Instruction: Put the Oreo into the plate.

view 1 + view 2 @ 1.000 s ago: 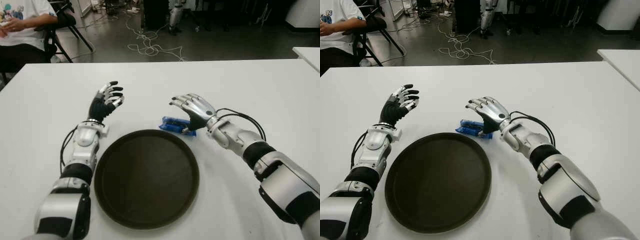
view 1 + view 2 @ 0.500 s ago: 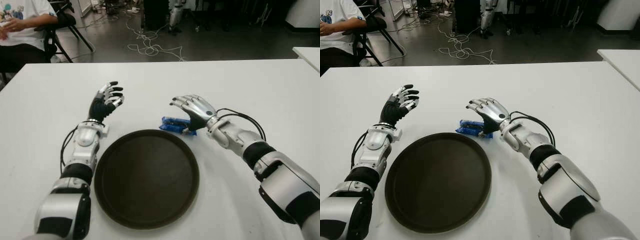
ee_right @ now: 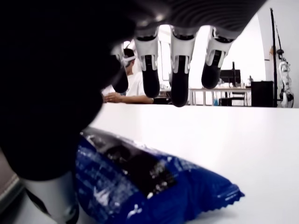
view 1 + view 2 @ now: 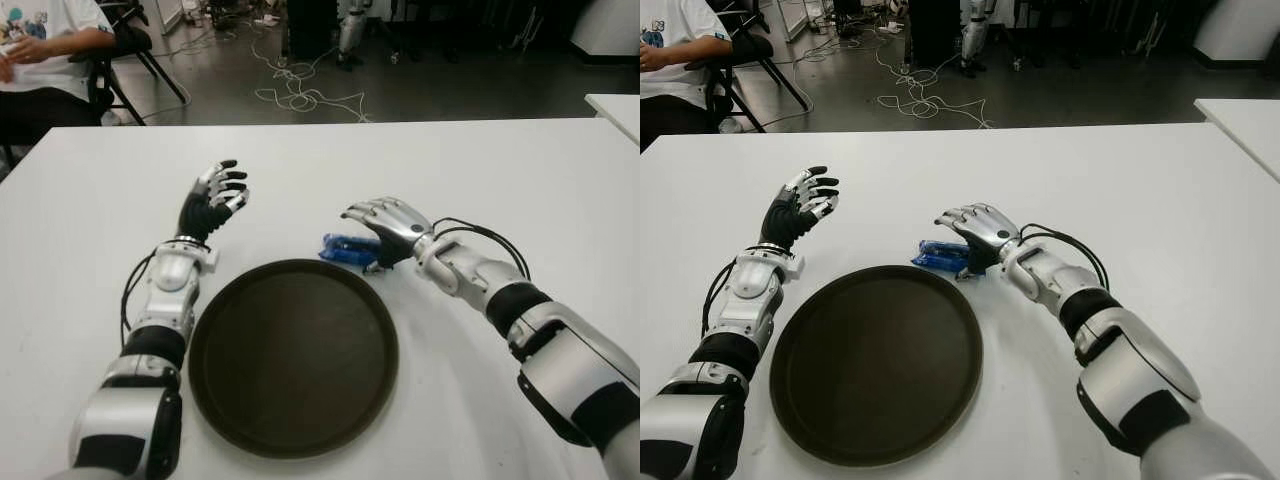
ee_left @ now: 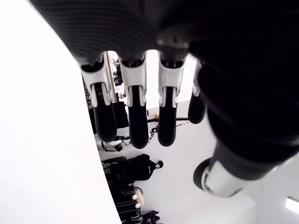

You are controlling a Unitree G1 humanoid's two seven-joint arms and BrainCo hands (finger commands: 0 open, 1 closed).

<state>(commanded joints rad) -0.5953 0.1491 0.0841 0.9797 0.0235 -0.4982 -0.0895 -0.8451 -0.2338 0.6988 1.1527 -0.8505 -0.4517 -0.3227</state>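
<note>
Now, view by view:

Left eye view: the silver-and-black right hand [image 4: 385, 232] is arching over the blue crinkled-foil Oreo packet [image 4: 347, 248], which is lying on the white tabletop [image 4: 520, 170] just beyond the far rim of the round dark-brown plate [image 4: 293, 356]. The packet's long axis is running roughly across the view, sticking out from under the palm toward the robot's left.

Right eye view: the silver-and-black left hand [image 4: 798, 208] is hovering raised on the far left of the plate, well apart from the packet, so the right hand is much the nearer one. A seated person in a white shirt [image 4: 675, 40] is showing beyond the tabletop's far left corner.

Left wrist view: the left hand's fingers [image 5: 133, 119] are hanging loosely spread, holding nothing.

Right wrist view: the packet is lying flat directly under the palm, with the thumb [image 3: 51, 196] down beside its near end and the other fingers [image 3: 180, 74] extended above it, not yet closing. Judging from this, the coming move is a downward curl onto the packet.
</note>
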